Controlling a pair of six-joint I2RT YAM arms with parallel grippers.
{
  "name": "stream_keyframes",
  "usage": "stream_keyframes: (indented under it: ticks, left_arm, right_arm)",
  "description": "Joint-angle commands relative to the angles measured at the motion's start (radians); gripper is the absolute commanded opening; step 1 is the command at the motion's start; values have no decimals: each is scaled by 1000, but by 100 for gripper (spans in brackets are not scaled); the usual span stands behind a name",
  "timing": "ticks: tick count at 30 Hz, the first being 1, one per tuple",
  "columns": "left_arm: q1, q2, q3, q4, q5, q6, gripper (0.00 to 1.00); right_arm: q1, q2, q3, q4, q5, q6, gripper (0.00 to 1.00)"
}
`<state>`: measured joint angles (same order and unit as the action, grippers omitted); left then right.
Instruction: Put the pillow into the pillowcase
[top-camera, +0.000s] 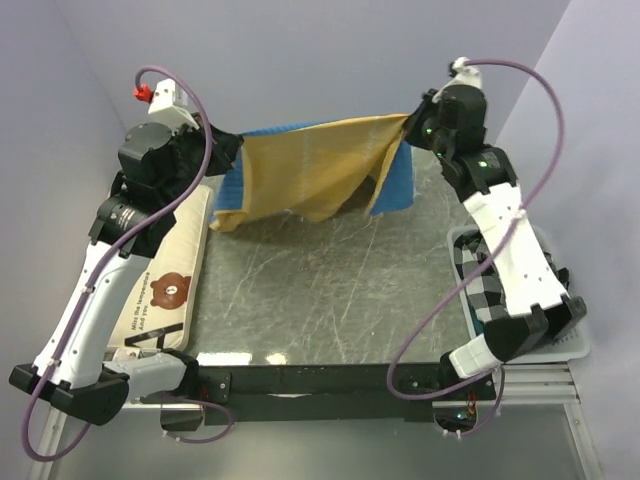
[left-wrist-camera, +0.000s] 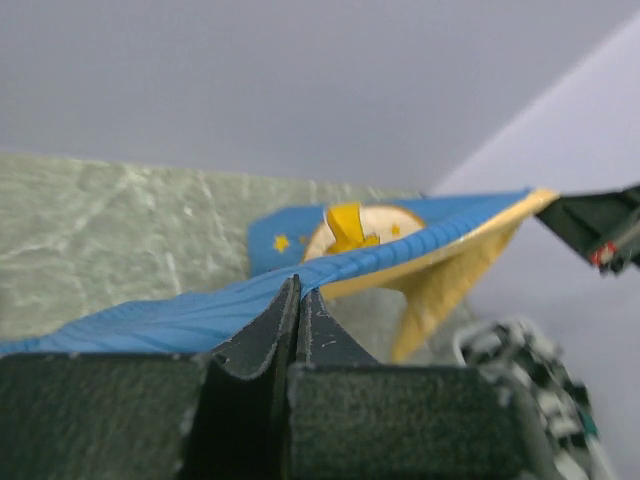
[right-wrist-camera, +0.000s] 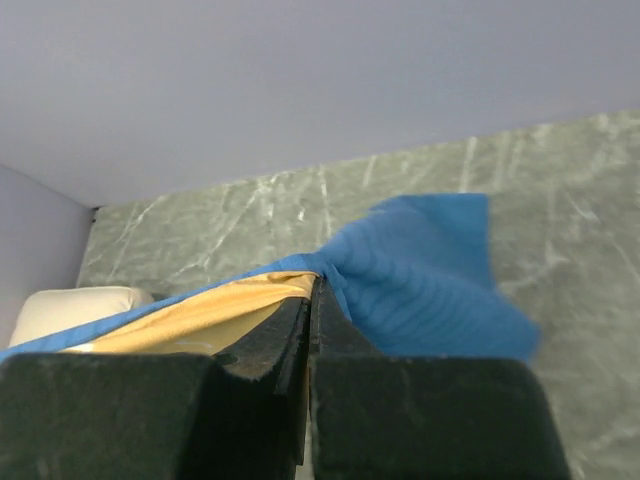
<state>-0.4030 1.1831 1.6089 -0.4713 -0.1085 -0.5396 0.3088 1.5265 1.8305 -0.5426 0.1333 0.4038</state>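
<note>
Holding the pillowcase (top-camera: 310, 170) stretched between them, the left hand (top-camera: 232, 150) and right hand (top-camera: 410, 125) each pinch a corner, clamped tight on cloth above the counter (top-camera: 330, 290). The pillow (top-camera: 170, 290) lies flat below the left hand, apart from the cloth. The step probably needs a taut edge and a gaping mouth. The pillow shows a bear and writing that seems to begin "Miss the"; the rest is unclear.

Walls (top-camera: 320, 60): plain lavender-grey, meeting at far corners. Table (top-camera: 330, 290): grey-green marbled top (pale veins throughout), with bright glare at the near edge.
</note>
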Motion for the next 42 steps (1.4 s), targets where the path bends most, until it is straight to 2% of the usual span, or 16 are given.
stream_keyframes:
  ticks: [1, 6, 13, 19, 21, 23, 24, 25, 27, 28, 29, 30, 32, 34, 37, 42]
  left_arm:
    - [43, -117, 2, 16, 151, 15, 1]
    - [41, -180, -11, 65, 285, 12, 1]
    - [41, -125, -42, -10, 112, -60, 1]
    - [49, 50, -331, 158, 75, -218, 1]
    - [64, 133, -391, 258, 66, -259, 1]
    - [98, 278, -380, 295, 67, -296, 1]
    - [114, 327, -348, 296, 67, -307, 1]
    - [130, 411, -330, 303, 79, -310, 1]
    - [180, 478, -266, 292, 124, -312, 2]
    - [199, 524, -247, 287, 150, -307, 7]
    - [229, 536, -233, 281, 168, -307, 13]
    - [242, 543, -218, 270, 191, -306, 18]
    - [265, 532, -213, 260, 191, -287, 58]
    - [273, 503, -201, 231, 193, -266, 81]
    - [260, 448, -193, 183, 188, -249, 89]
    - [109, 316, -291, 103, 28, -226, 85]
  right_arm:
    - [-88, -198, 10, 29, 236, -20, 0]
    - [-89, -325, 35, 70, 247, -36, 0]
    - [-88, -260, 13, 173, 92, -83, 0]
    - [-88, 76, 4, 282, -86, -98, 0]
    - [-88, 284, 83, 268, -96, -102, 0]
    - [-89, 533, 334, 158, -150, -105, 10]
    - [-86, 617, 448, 95, -164, -96, 23]
    - [-86, 692, 677, -25, -196, -86, 53]
    - [-76, 807, 824, -116, -230, -79, 74]
    - [-67, 795, 785, -108, -194, -82, 85]
    - [-59, 712, 712, -82, -172, -88, 89]
    - [-50, 651, 515, -9, -152, -97, 95]
    - [-48, 473, 333, 59, -106, -79, 100]
    - [-50, 346, 161, 86, -80, -50, 100]
    - [-36, 209, -32, 113, -63, -36, 100]
    - [-33, 98, -308, 167, 26, -10, 99]
